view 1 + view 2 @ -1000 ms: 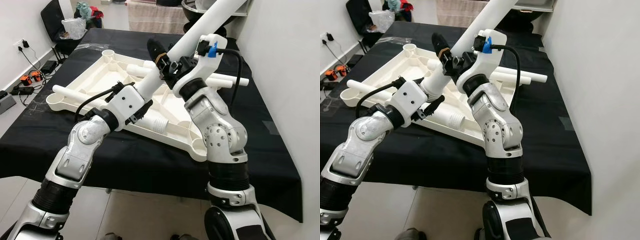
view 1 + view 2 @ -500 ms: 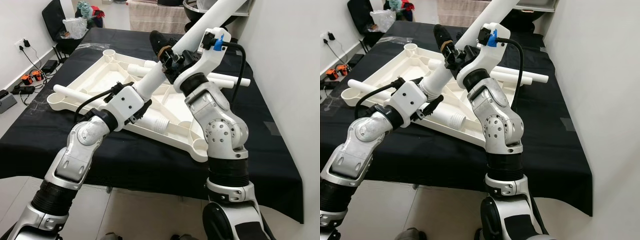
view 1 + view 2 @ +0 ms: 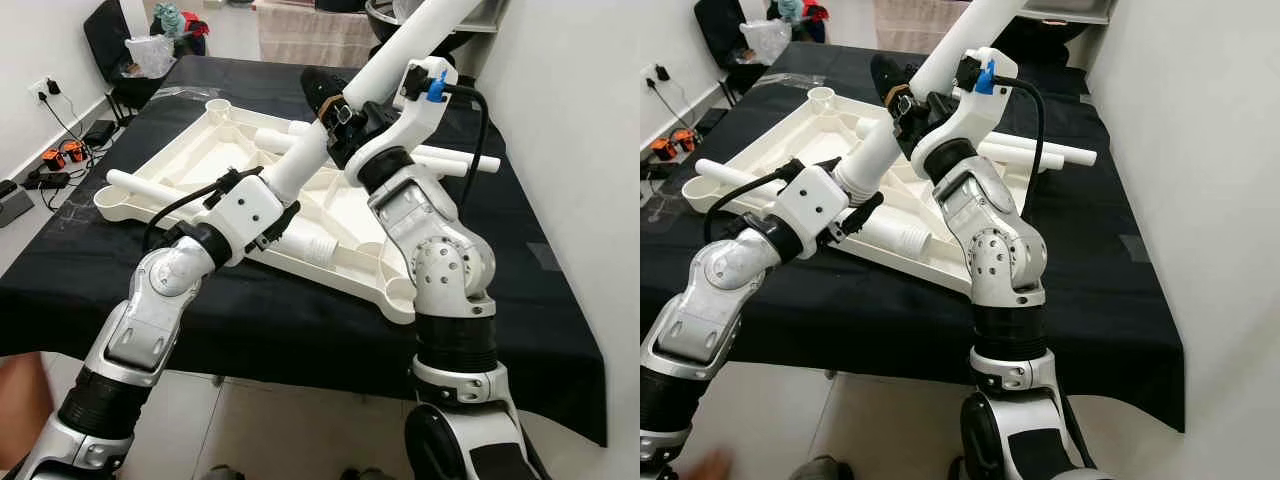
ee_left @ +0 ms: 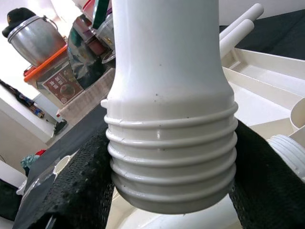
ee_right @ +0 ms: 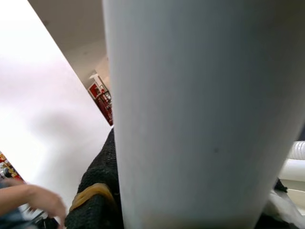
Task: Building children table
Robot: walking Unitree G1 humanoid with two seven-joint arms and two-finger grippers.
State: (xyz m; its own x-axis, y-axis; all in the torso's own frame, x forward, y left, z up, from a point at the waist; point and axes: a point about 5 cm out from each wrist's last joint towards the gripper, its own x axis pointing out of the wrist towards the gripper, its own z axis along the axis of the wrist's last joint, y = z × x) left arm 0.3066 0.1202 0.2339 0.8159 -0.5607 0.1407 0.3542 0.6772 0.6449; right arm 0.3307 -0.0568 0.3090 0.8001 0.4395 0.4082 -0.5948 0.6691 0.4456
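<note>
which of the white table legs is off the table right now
The long leg slanting up, shut in both the left gripper and right gripper. The other legs lie flat on the upturned tabletop.

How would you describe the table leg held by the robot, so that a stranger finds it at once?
On the black-covered table lies an upturned white tabletop. Above it slants a long white leg, clamped by the left claw low down and the right claw higher. Unlike the other legs, which lie flat, it hangs in the air.

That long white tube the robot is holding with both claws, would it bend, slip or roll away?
The white table leg looks like stiff, probably hollow plastic, so likely light and unbending. Its smooth round shaft could slip or roll if set down. The left gripper clamps its ridged threaded end, probably a surer hold than the right gripper has midway.
</note>
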